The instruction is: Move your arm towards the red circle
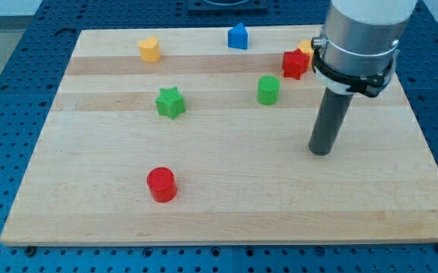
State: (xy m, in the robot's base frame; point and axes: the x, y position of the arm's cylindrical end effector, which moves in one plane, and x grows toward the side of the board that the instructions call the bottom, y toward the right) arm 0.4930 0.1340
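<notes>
On the pale wooden tabletop (226, 205), my tip (321, 151), a plain dark rod with no jaws and holding nothing, stands well right of the glossy red circle (161, 184) near the view's bottom.

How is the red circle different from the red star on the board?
The red circle is a round cylinder; the red star has points. The circle stands alone near the view's bottom left, far from my tip; the star sits at the view's top right, beside a yellow block. Both are red.
</notes>
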